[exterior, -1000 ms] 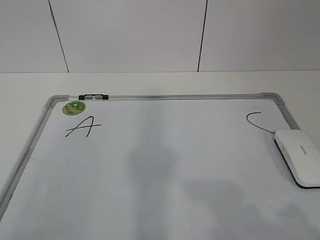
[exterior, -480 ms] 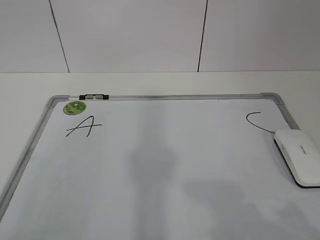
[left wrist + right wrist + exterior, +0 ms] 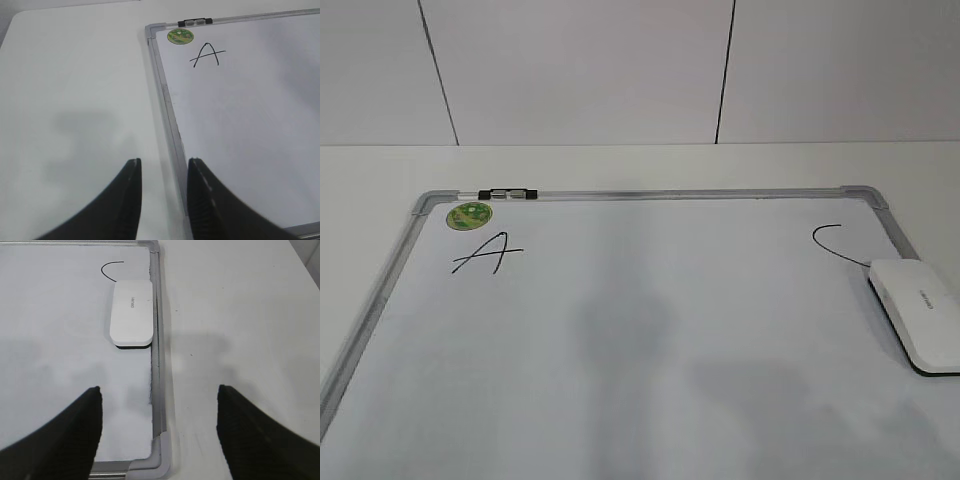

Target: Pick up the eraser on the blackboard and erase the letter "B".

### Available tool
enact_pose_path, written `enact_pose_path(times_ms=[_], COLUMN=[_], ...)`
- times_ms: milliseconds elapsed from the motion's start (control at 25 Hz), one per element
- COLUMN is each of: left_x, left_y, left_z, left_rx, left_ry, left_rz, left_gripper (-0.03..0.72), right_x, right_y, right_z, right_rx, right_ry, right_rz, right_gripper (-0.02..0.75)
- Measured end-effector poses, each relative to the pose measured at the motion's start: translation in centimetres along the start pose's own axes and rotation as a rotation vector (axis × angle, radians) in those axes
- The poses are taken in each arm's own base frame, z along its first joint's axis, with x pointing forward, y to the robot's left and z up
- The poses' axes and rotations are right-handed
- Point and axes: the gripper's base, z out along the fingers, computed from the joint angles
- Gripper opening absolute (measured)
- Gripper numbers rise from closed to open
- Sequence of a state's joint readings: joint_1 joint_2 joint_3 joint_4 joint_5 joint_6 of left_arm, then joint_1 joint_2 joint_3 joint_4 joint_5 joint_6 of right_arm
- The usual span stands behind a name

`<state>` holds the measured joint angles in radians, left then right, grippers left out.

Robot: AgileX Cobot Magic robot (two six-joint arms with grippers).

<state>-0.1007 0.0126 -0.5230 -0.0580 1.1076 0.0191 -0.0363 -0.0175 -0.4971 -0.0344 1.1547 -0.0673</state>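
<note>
The blackboard (image 3: 650,330) is a white dry-erase board with a grey frame lying flat on the table. The white eraser (image 3: 918,312) lies at its right edge, just below the letter "C" (image 3: 828,240); it also shows in the right wrist view (image 3: 131,314). The letter "A" (image 3: 488,252) sits near the green sticker (image 3: 468,214). No letter "B" shows between them. My left gripper (image 3: 162,162) is open and empty over the board's left frame. My right gripper (image 3: 159,390) is wide open and empty above the board's near right corner, short of the eraser.
A small black-and-silver clip (image 3: 508,192) sits on the board's far frame. White table (image 3: 640,165) surrounds the board, with a panelled white wall behind. The board's corner cap (image 3: 159,460) lies well below my right fingers.
</note>
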Motion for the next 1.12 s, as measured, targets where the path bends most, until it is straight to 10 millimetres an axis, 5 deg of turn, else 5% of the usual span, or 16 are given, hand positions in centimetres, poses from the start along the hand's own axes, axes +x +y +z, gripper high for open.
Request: enact_pose_path(times_ms=[1120], left_x=[0.00], left_y=[0.00], left_z=[0.00], left_rx=[0.000], left_ry=[0.000], left_rz=[0.000], left_gripper=[0.237], right_x=[-0.02], right_y=[-0.02], right_z=[0.00], right_rx=[0.002], right_ry=[-0.002], right_rz=[0.000], right_gripper=[0.550])
